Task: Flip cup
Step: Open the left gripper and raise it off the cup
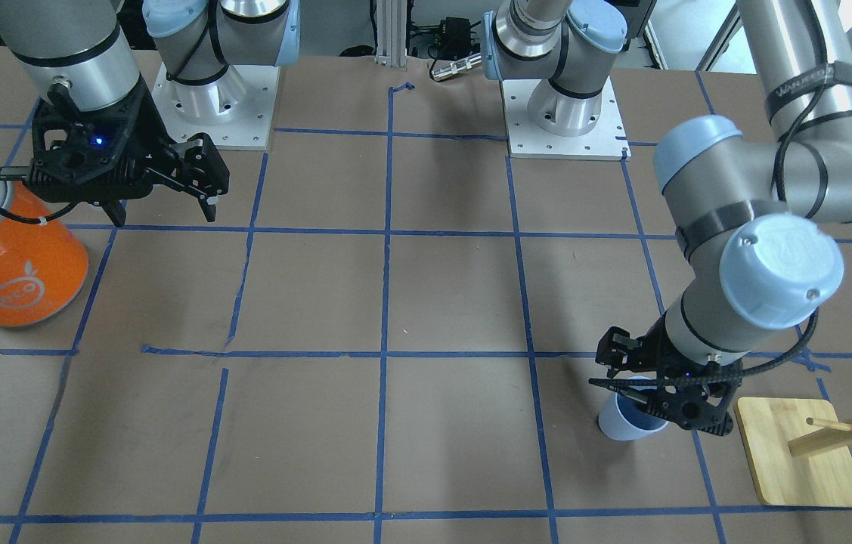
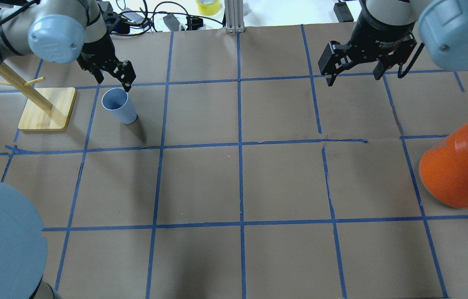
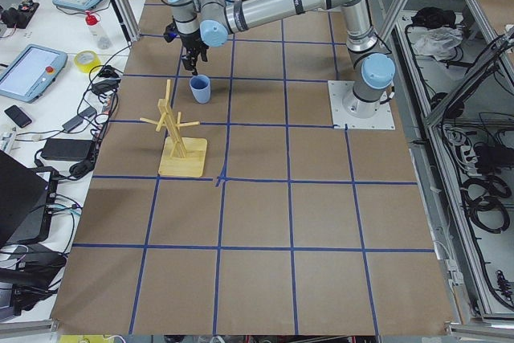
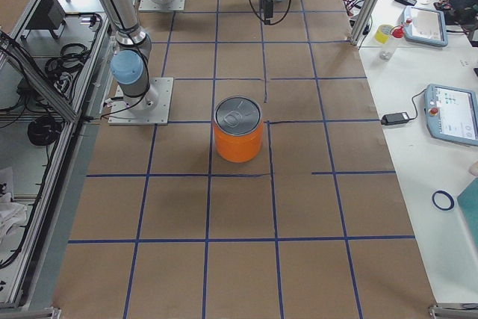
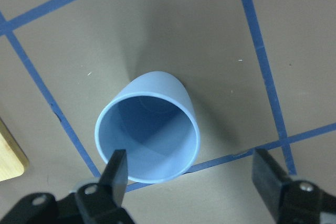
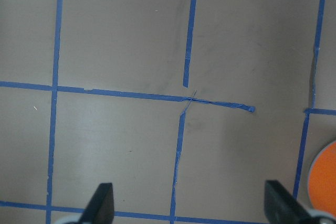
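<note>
Jaws of the left gripper (image 5: pixel 191 166) are held spread above the mouth-up cup (image 5: pixel 149 129), seemingly drawing away and leaving it standing; the right gripper (image 2: pixel 354 77) is parked released, well apart.

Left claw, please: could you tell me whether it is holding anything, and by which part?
Nothing is held. The left claw is open above the upright cup, not closed on its rim.

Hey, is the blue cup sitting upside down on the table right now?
No, the cup stands with its open mouth facing up, and the left wrist view looks straight down into its hollow inside.
</note>
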You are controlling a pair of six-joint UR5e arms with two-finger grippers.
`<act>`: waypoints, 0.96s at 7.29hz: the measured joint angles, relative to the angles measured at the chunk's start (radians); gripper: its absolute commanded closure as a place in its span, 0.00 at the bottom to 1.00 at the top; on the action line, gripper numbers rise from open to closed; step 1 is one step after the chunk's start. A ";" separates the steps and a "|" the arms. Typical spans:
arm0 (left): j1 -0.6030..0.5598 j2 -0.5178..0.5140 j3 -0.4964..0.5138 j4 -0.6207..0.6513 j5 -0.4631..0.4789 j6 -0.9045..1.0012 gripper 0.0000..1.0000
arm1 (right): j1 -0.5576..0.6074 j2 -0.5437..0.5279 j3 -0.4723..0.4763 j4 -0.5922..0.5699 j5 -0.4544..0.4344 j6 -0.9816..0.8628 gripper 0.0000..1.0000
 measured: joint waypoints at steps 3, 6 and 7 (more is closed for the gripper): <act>-0.066 0.190 -0.003 -0.159 -0.005 -0.254 0.00 | 0.000 -0.001 0.000 0.000 0.000 0.000 0.00; -0.146 0.344 -0.028 -0.311 -0.038 -0.496 0.00 | 0.000 -0.002 0.000 -0.003 0.003 0.009 0.00; -0.151 0.374 -0.046 -0.321 -0.055 -0.538 0.00 | 0.000 -0.002 0.000 -0.006 0.006 0.011 0.00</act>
